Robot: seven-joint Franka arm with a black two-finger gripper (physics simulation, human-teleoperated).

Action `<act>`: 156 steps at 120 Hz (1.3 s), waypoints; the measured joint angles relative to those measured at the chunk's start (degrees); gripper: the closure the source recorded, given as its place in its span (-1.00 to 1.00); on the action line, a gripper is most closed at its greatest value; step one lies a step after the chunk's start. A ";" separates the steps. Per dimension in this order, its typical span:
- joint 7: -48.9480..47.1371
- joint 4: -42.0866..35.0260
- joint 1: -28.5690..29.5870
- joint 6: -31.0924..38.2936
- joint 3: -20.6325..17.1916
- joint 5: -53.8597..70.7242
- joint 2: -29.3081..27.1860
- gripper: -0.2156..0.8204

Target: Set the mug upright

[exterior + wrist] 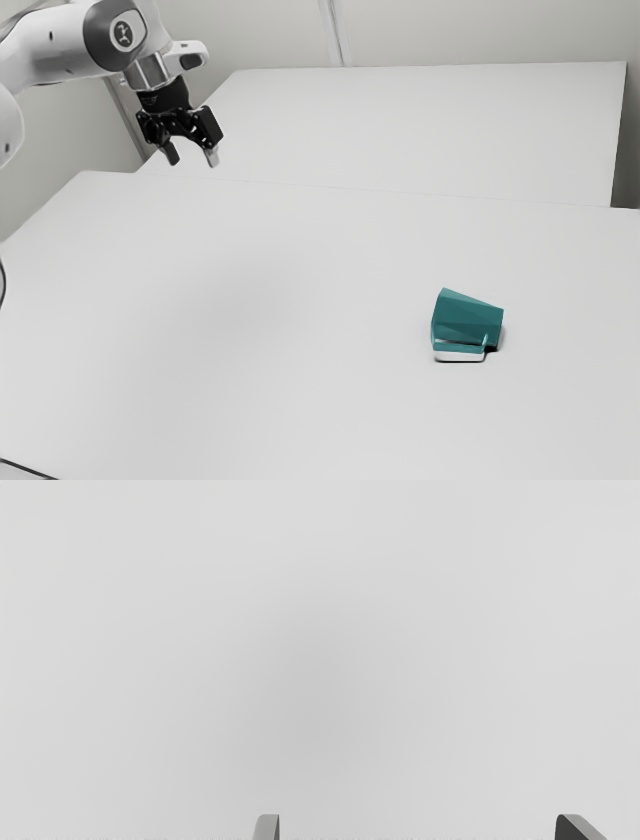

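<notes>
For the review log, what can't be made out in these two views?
- Inside and far side of the teal faceted mug, exterior view: hidden by its own near wall and handle.
- Base of the white robot arm, exterior view: cut off by the left edge.
- Rest of the grey fingers, wrist view: cut off by the bottom edge.
- Thin black line, exterior view: too thin to identify.
</notes>
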 joint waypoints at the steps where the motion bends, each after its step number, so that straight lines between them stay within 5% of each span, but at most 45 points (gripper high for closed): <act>1: 0.01 -0.01 0.01 0.00 0.00 0.00 -0.03 -0.58; 40: 0.21 -1.40 0.06 -0.02 -0.06 -0.87 -1.22 -0.58; 68: 0.93 -8.93 -0.05 4.79 -1.29 -13.90 -1.57 -0.58; 121: 7.88 -22.66 -0.05 22.30 -11.24 -32.06 0.35 -0.58; 156: 14.05 -24.41 -0.53 31.95 -15.82 -45.98 7.57 -0.58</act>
